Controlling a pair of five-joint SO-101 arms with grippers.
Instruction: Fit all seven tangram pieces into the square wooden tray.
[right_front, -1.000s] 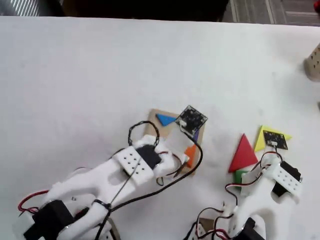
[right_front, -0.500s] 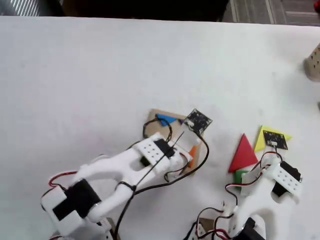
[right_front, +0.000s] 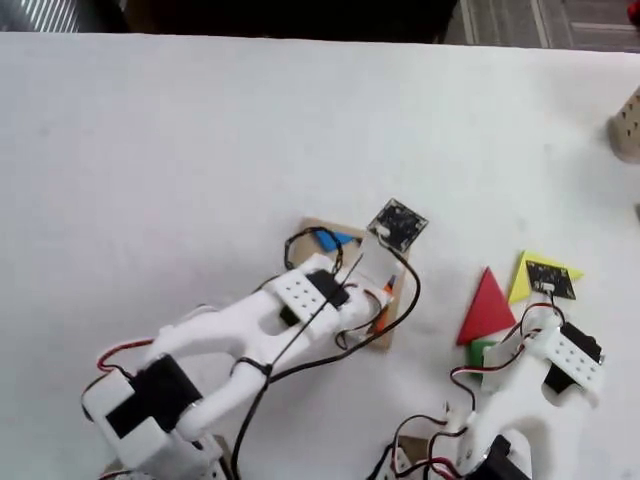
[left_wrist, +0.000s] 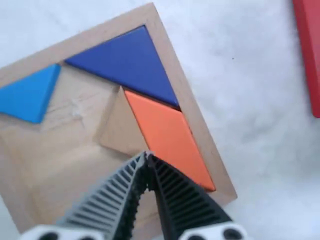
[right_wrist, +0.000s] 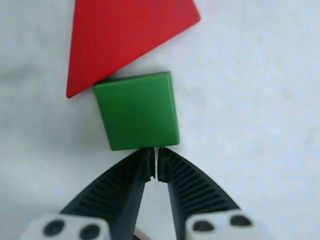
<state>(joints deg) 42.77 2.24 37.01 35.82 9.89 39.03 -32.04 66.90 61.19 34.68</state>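
Just over the square wooden tray (left_wrist: 100, 36), the left gripper (left_wrist: 148, 160) hangs with its ribbed jaws pressed together and holding nothing. Its tips are at the edge of the orange parallelogram piece (left_wrist: 170, 137), which lies in the tray against the dark blue triangle (left_wrist: 130, 62). A light blue triangle (left_wrist: 27, 95) lies farther along the same rim. Out on the white table (right_front: 200, 150), the right gripper (right_wrist: 154, 162), likewise closed and empty, points at the green square block (right_wrist: 137, 110), its tips just beside it. The block touches the red triangle (right_wrist: 125, 35). A yellow triangle (right_front: 520, 285) lies near the red one.
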